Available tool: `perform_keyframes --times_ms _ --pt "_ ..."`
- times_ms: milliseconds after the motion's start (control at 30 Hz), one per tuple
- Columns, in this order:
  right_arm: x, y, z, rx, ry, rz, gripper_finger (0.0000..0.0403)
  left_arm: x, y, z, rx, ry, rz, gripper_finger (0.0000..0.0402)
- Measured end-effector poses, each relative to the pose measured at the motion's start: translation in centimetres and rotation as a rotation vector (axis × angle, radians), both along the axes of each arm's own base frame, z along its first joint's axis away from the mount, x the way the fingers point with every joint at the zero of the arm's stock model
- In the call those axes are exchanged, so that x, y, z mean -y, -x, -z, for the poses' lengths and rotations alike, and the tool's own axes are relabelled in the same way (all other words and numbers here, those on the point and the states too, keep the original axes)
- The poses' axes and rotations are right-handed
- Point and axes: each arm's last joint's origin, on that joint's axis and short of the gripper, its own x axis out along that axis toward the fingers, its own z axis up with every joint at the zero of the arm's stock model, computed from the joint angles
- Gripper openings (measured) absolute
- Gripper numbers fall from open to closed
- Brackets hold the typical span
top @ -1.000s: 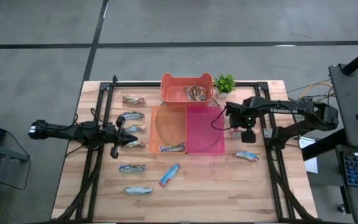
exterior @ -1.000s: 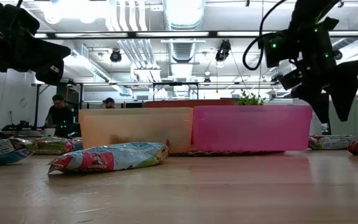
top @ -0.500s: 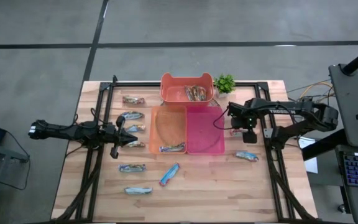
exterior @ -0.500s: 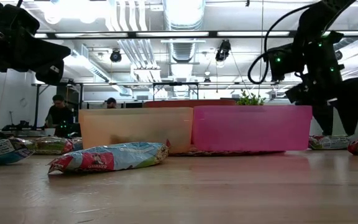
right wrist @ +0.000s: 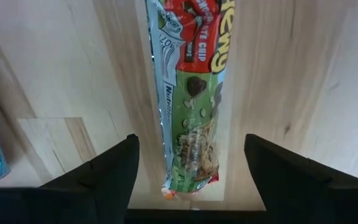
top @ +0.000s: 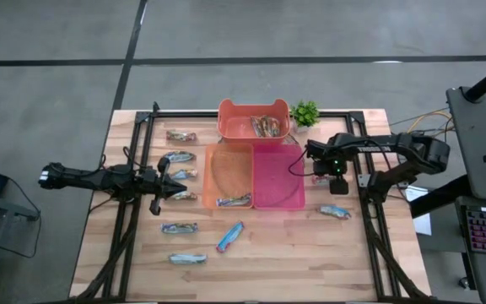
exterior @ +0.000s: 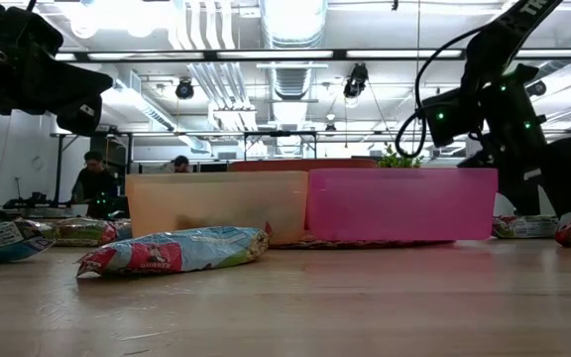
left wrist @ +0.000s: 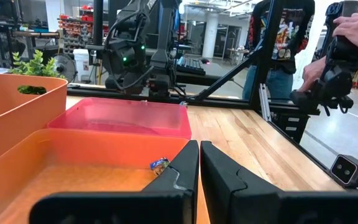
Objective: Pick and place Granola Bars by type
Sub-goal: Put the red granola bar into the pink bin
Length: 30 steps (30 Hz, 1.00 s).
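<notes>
Blue-silver bars (top: 180, 158) lie flat on the wood at the left. One bar (top: 234, 201) lies in the orange bin near its front edge. A green bar (right wrist: 193, 99) lies flat between open fingers (right wrist: 102, 172).

Grey concrete floor (top: 57, 51); ceiling ducts (exterior: 206, 69), prob. workshop.

Bright ceiling lights (exterior: 117, 15) glare; shadows soft.

Industrial lab: exposed ceiling ducts (exterior: 284, 30), workbenches.
</notes>
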Motion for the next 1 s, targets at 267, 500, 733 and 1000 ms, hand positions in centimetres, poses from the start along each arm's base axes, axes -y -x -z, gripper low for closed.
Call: perform_keyframes --times_ms 267,500,733,1000 --pt "0.0 0.0 0.1 -0.003 0.0 -0.005 0.0207 0.0 0.0 0.0 0.0 0.0 0.0 0.0" --pt "0.0 -0.1 0.2 0.006 0.001 -0.016 0.0091 0.0 0.0 0.0 0.0 0.0 0.0 0.0" --pt "0.1 -0.2 0.1 0.012 -0.003 -0.033 0.0015 0.0 0.0 0.0 0.0 0.0 0.0 0.0" --pt "0.7 -1.3 -2.7 0.017 0.027 -0.028 0.0009 0.0 0.0 0.0 0.0 0.0 -0.001 0.0"
